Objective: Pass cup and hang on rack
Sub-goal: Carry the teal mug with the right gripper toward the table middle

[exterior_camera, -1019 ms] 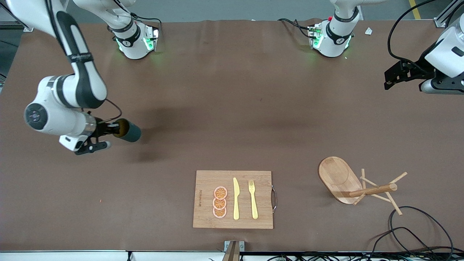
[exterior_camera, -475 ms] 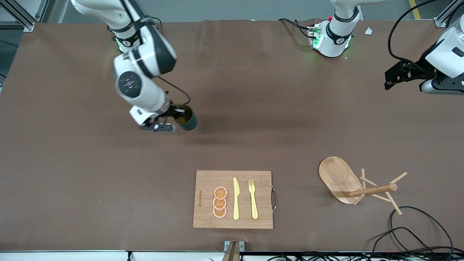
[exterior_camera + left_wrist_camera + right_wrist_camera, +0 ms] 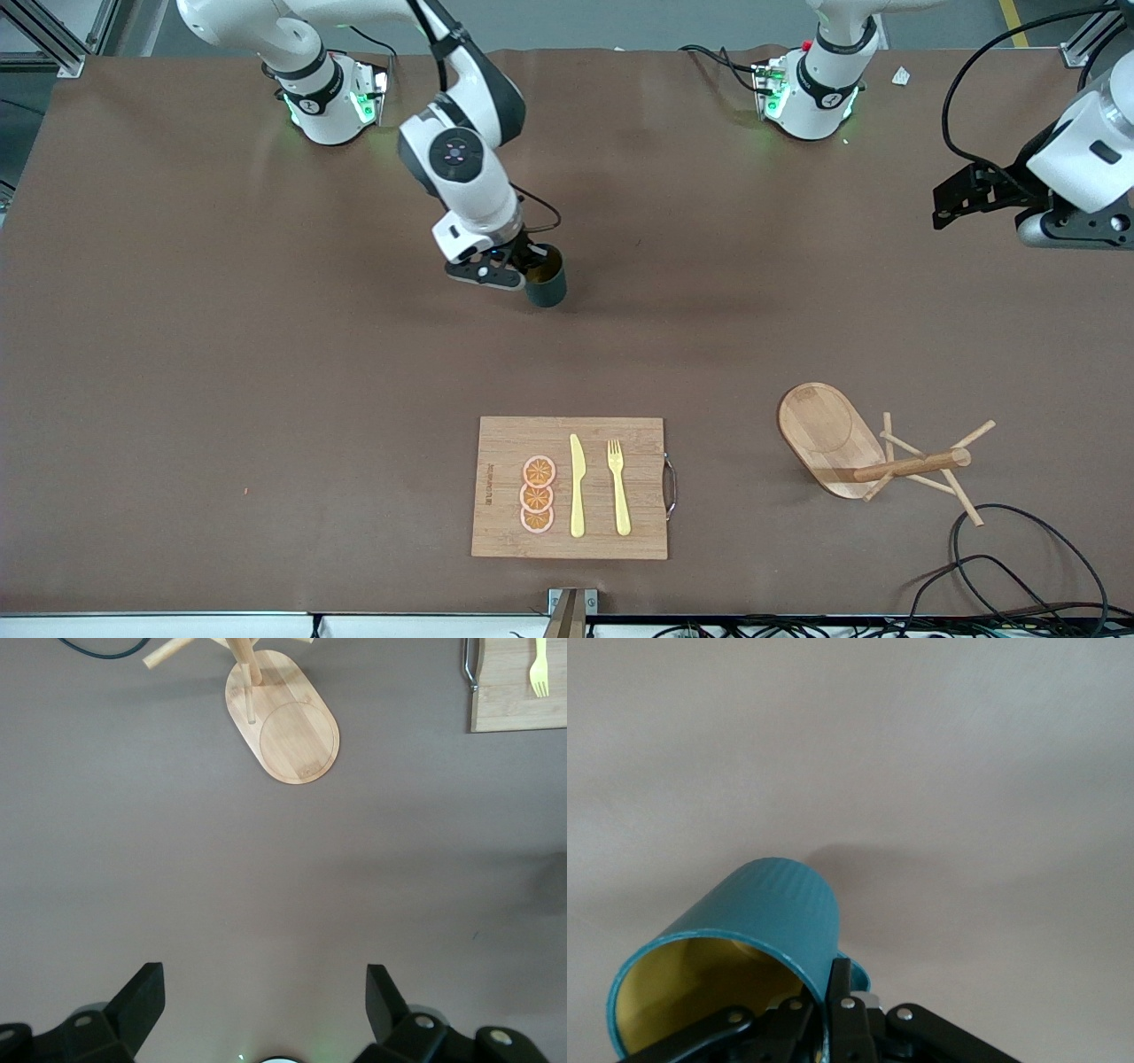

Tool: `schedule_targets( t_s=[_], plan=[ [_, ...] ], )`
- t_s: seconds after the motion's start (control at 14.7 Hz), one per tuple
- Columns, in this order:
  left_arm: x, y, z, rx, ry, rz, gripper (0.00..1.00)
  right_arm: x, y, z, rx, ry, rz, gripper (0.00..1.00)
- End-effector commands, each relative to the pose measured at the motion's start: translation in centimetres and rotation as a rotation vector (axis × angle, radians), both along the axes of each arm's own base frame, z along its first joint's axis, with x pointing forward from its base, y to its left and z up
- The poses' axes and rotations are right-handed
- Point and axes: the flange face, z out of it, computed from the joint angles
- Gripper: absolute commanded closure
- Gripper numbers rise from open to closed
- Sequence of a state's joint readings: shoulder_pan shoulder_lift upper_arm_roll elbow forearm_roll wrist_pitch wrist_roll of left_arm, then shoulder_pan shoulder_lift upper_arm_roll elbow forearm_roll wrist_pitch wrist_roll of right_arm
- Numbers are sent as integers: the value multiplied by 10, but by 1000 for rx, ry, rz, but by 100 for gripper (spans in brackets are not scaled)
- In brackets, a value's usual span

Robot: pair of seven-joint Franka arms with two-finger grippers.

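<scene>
The right end effector is clamped on the cup's rim, over mid-table. The cup hangs tilted, mouth up toward the end effector and base down. The left end effector waits, fingers apart, above the table's left-arm end.

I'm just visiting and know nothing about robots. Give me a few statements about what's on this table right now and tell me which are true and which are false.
1. The right gripper holds the cup by its rim, above the table. True.
2. The cup already hangs on the rack. False: the rack's pegs are bare.
3. The left gripper is open and holds nothing. True; that arm waits at its own end of the table.
4. The rack lies on the cutting board. False: it stands on the table beside the board.
5. The board carries a knife, a fork and orange slices. True.
</scene>
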State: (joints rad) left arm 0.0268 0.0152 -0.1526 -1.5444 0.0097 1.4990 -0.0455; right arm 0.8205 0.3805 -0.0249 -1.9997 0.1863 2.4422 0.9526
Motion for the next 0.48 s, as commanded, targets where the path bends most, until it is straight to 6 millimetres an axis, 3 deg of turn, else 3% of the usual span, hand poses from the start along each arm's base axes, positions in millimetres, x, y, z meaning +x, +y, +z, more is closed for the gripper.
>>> schedule_targets(
  t_s=[0.0, 0.34, 0.41],
  plan=[
    [4, -5, -1, 9, -5, 4, 0, 10, 27, -8, 9, 6, -91, 100],
    [11, -12, -8, -2, -7, -9, 0, 10, 50, -21, 8, 17, -155, 97],
    [13, -13, -5, -5, -14, -10, 0, 12, 52, -20, 12, 14, -156, 86]
  ],
)
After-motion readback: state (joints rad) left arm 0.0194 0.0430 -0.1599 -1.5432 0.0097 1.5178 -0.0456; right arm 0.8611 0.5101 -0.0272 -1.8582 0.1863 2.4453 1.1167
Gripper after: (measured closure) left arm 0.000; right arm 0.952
